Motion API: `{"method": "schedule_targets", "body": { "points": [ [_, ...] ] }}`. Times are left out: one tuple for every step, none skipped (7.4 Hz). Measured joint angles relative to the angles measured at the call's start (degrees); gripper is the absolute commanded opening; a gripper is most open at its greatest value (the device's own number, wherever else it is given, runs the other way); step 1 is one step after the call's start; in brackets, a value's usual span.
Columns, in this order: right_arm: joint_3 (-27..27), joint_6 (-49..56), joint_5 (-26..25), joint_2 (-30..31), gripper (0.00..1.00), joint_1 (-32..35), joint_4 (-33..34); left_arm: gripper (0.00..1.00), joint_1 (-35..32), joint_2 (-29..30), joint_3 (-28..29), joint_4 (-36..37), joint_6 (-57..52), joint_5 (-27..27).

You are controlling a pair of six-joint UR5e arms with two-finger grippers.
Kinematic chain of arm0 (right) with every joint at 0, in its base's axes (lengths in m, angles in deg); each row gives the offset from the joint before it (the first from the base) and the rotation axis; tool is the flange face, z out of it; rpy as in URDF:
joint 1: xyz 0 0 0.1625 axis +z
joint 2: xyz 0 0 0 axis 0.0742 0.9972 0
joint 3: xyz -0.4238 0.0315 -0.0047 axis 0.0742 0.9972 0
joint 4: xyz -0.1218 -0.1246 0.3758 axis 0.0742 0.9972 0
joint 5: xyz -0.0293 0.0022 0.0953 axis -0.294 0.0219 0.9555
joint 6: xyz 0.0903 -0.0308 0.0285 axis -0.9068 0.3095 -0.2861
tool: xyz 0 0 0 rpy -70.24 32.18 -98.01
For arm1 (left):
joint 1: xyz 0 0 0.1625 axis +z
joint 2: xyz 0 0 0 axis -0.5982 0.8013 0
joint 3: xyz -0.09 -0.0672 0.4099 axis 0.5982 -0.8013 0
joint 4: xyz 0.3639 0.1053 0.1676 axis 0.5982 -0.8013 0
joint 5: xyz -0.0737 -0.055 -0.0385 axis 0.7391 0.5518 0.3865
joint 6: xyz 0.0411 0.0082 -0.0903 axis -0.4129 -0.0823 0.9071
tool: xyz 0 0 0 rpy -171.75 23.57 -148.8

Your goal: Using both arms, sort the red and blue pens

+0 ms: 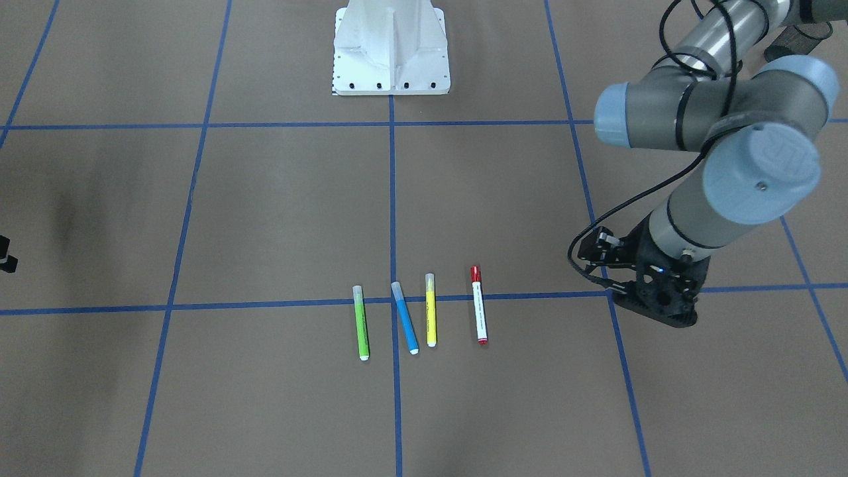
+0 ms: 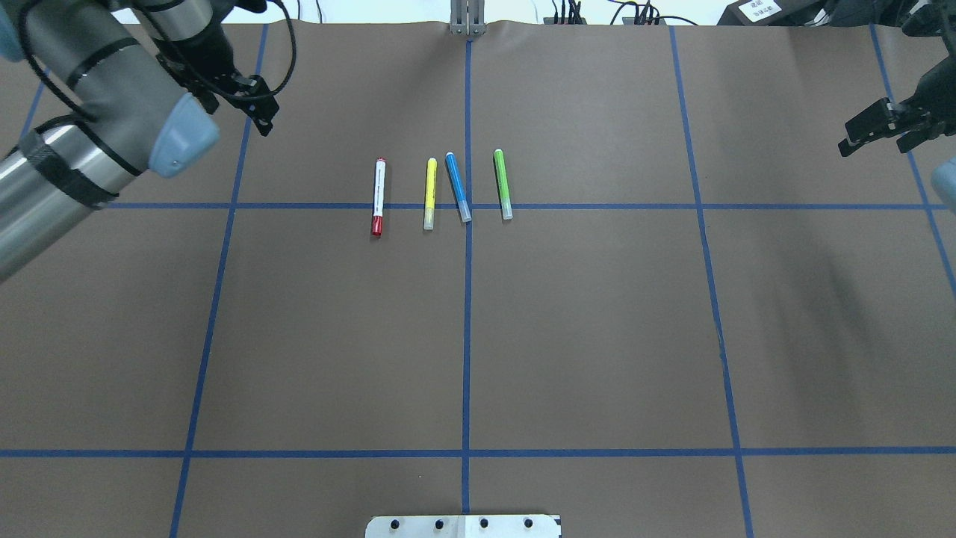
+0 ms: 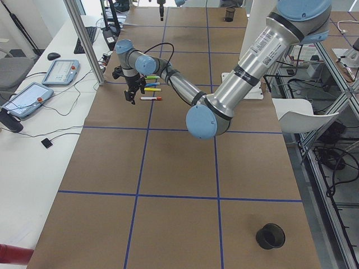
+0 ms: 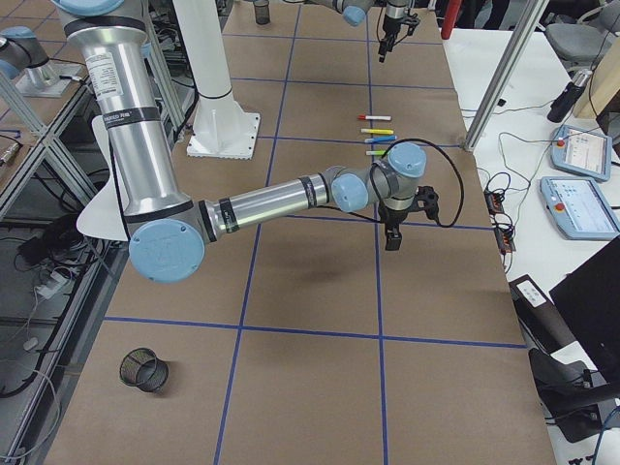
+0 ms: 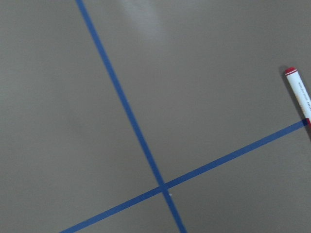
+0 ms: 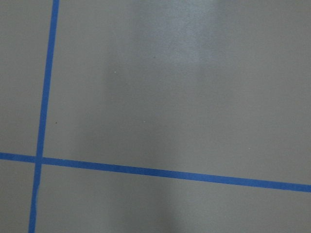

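Four markers lie side by side near the table's middle. The red pen (image 2: 379,196) (image 1: 478,305) has a white barrel and a red cap. Two places along lies the blue pen (image 2: 458,186) (image 1: 405,318), slightly slanted. My left gripper (image 2: 261,119) (image 1: 659,311) hovers to the side of the red pen, apart from it. Its wrist view catches only the red pen's end (image 5: 299,97) at the right edge. My right gripper (image 2: 848,146) hangs far out at the table's other side. Both grippers are open.
A yellow marker (image 2: 430,193) lies between the red and blue pens, and a green marker (image 2: 503,184) lies beyond the blue one. The white robot base (image 1: 391,53) sits on the centre line. A black cup (image 3: 271,236) and a mesh cup (image 4: 143,369) stand near the table's ends.
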Motion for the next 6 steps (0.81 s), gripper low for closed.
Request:
{"method": "schedule_targets", "body": {
  "points": [
    [0.02, -1.51, 0.46, -1.62, 1.00, -1.60, 0.36, 0.94, 1.74, 2.92, 4.00, -3.13, 6.38, -0.03],
    [0.17, -3.31, 0.68, -3.01, 1.00, -3.03, 0.38, 0.99, 3.47, 5.15, 6.37, -5.29, 12.73, -0.56],
    [0.19, -6.25, 0.28, -4.34, 1.00, -4.27, 0.15, 0.99, 5.53, 6.30, 7.43, -7.83, 19.37, -2.80],
    [0.25, -9.11, -0.60, -5.83, 1.00, -5.51, 0.15, 0.99, 8.06, 6.66, 7.89, -10.00, 24.89, -6.34],
    [0.27, -11.12, -1.35, -7.07, 1.00, -6.61, 0.23, 0.99, 10.66, 6.69, 8.23, -11.16, 28.27, -9.26],
    [0.25, -12.96, -2.00, -7.84, 1.00, -7.53, 0.18, 0.99, 12.82, 6.57, 8.54, -12.06, 30.59, -10.69]
  ]
}}
